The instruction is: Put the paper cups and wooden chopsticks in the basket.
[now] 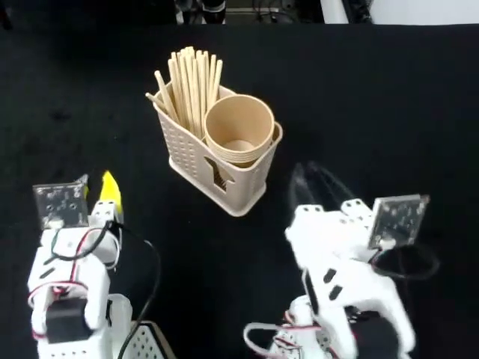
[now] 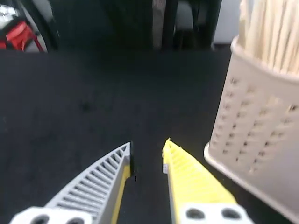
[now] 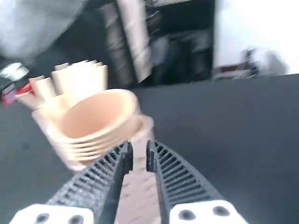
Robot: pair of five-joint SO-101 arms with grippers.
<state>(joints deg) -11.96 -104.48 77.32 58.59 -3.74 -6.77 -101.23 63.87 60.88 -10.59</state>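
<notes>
Near edge, left side: the left claw (image 2: 147,150) is held well above the counter (image 1: 374,97), its grey and yellow fingers parted a little with nothing between them.
Near edge, right side: the right claw (image 3: 138,151) has its black fingers a narrow slit apart. It is also empty and is aimed straight at the basket.
Centre of the counter: the basket (image 1: 187,153) stands upright, well back from the near edge and between the two arms. Its perforated wall is just beside the left claw in the left wrist view.
In the basket, nearer half: the paper cups (image 1: 239,127) are nested in one stack, mouth up.
In the basket, farther half: the wooden chopsticks (image 1: 191,82) stand on end in a bundle. They rise well above the rim and fan outward.
Task standing: it looks finished, as I see no loose cup or stick on the counter.
Risk, right arm: any push forward would likely strike the cup stack or the basket rim. The basket looks light, so it could slide or tip.
Risk, left arm: a sideways swing toward the centre could clip the basket wall.
Risk, load: the tall sticks probably make the basket top-heavy, so a small knock could spill them.
Safest course: keep both claws raised and draw them back toward the near edge.
</notes>
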